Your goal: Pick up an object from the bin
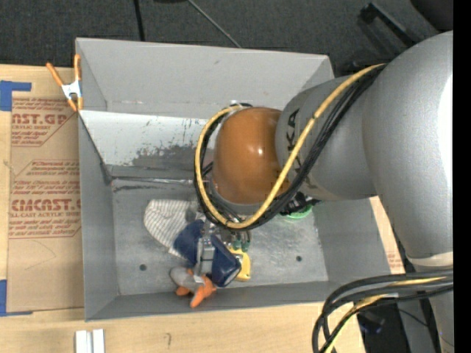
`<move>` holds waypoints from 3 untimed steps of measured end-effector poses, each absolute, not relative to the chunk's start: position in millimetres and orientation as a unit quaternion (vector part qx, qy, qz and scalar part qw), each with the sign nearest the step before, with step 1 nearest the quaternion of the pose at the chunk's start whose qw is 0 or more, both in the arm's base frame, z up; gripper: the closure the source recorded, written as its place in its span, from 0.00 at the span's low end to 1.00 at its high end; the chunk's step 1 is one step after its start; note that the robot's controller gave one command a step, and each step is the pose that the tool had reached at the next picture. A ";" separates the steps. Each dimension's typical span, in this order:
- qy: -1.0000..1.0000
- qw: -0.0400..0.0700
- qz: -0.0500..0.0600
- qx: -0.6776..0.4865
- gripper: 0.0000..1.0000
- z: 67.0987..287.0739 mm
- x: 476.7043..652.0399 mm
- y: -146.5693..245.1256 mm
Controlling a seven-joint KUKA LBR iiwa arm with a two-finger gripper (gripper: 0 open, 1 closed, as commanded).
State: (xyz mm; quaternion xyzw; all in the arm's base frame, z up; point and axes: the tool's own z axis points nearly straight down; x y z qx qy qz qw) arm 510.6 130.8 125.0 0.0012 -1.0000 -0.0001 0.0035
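My gripper (pixel 208 254) reaches down under the arm's orange cover into the front middle of the bin. It stands in a dark blue soft thing (pixel 190 241), whose folds lie on both sides of it. A yellow piece (pixel 243 268) shows at the blue thing's right edge. Just in front lies a small grey and orange toy (pixel 193 286), close to the front wall. A white and grey knitted cloth (pixel 165 218) lies to the gripper's left, touching the blue thing.
A green thing (pixel 298 211) peeks out from under the arm at the right of the bin floor. The arm and its cables hide the bin's middle and right. Bare floor shows at the front right and the far left.
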 end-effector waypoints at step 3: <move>-0.999 -0.006 -0.002 0.032 1.00 72.6 516.4 90.4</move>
